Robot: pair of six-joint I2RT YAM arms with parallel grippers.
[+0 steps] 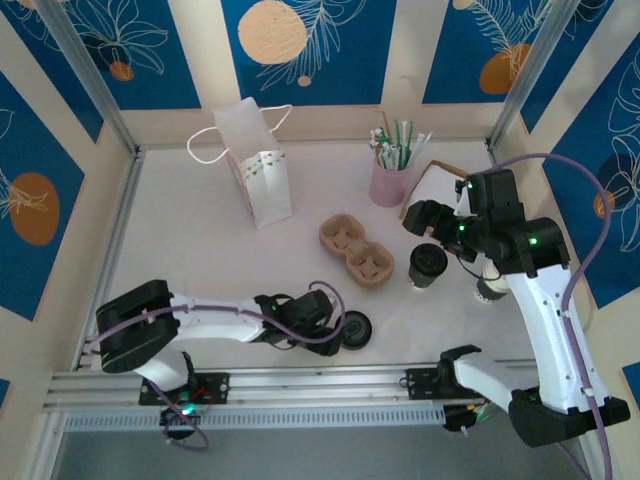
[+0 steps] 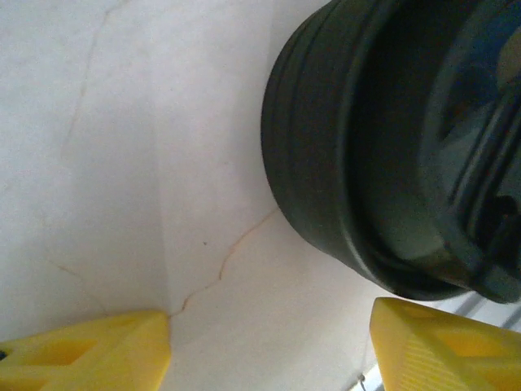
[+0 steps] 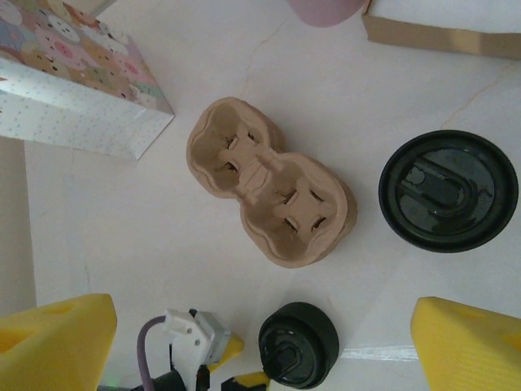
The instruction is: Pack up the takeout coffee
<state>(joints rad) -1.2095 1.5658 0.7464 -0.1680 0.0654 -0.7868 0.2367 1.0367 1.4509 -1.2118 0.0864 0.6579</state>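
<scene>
Flat black lid [image 2: 391, 147] just ahead of my part-open, empty left gripper [image 2: 269, 350]; right gripper [image 3: 260, 326] wide open, empty. Takeout coffee [image 1: 490, 285] stands beside my right arm [image 1: 545, 300]. Likely step: lid pickup, jaws straddling its rim.

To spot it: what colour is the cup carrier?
Carrier: light tan, clearest from right wrist.

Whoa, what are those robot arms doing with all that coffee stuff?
The left gripper, jaws apart, reaches low over the table toward a loose black lid. The right gripper hovers open over the cardboard carrier and a lidded cup. The carrier's slots are empty, and the gift bag stands at the back.
</scene>
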